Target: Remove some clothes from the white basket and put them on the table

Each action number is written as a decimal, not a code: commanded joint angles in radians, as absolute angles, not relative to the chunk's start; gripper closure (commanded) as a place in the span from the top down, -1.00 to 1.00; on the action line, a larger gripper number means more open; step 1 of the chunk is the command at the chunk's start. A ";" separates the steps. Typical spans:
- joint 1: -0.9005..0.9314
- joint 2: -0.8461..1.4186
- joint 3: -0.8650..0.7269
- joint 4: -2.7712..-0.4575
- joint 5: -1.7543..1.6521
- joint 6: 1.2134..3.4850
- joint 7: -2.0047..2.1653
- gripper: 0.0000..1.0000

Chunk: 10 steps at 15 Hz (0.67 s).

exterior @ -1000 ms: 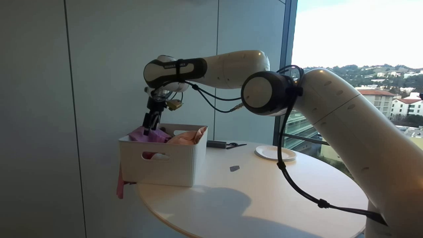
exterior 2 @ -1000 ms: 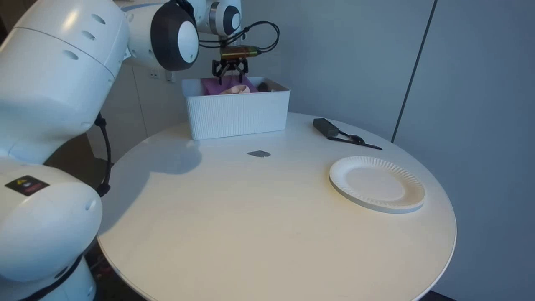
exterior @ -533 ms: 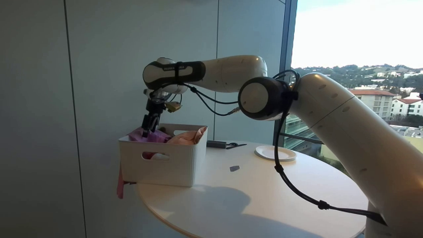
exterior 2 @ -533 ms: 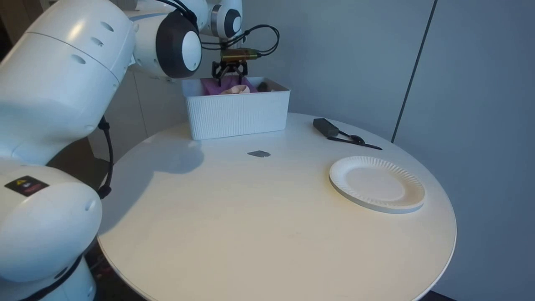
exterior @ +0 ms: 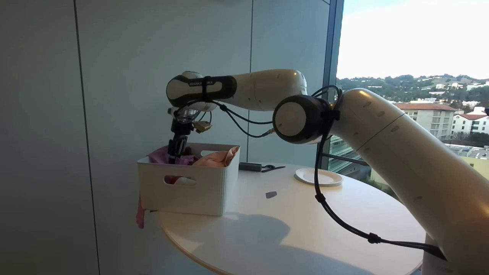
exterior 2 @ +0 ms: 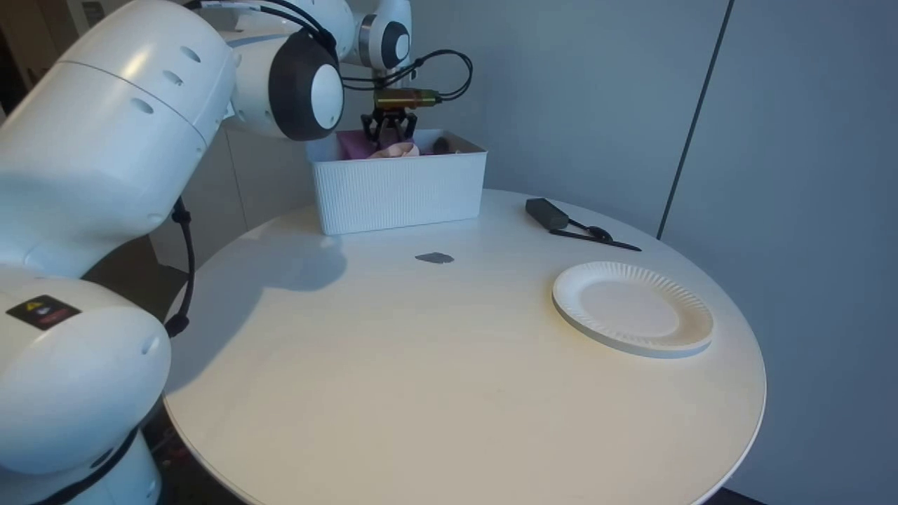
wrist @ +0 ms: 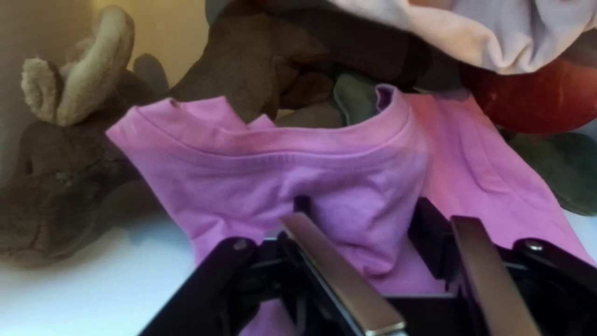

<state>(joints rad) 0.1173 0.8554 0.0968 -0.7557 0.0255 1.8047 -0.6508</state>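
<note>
Pink cloth (wrist: 280,179) in the basket (exterior: 183,200) is lying loose within the half-parted hand (wrist: 362,219); at wrist-view one o'clock, pale cloth (wrist: 489,30) is showing

Round white ribbed-rim plate (exterior 2: 633,308) is just chilling, dark grey oblong block (exterior 2: 546,213) is lying beside a black spoon-like utensil (exterior 2: 598,233) and thin black stick (exterior 2: 596,240), flat grey scrap (exterior 2: 435,258) is lying apart, big glass window (exterior: 386,46) is showing red-roofed buildings (exterior: 431,116).

Grey wall (exterior: 126,57) w/ vert. seams (exterior: 87,139), lg. window (exterior: 414,57), bldgs. (exterior: 475,124) & hills (exterior: 401,82) beyond, bright sky (exterior: 416,30).
</note>
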 commanded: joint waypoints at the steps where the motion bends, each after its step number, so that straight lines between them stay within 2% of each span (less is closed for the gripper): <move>1: 0.119 0.891 0.096 -0.678 0.025 1.772 -0.647 -0.43; 2: 0.119 0.894 0.096 -0.674 0.025 1.770 -0.648 -0.61; 4: 0.119 0.896 0.095 -0.670 0.024 1.766 -0.646 -0.84; 7: 0.119 0.895 0.096 -0.668 0.026 1.766 -0.645 -0.95; 10: 0.118 0.894 0.097 -0.669 0.027 1.766 -0.644 -0.84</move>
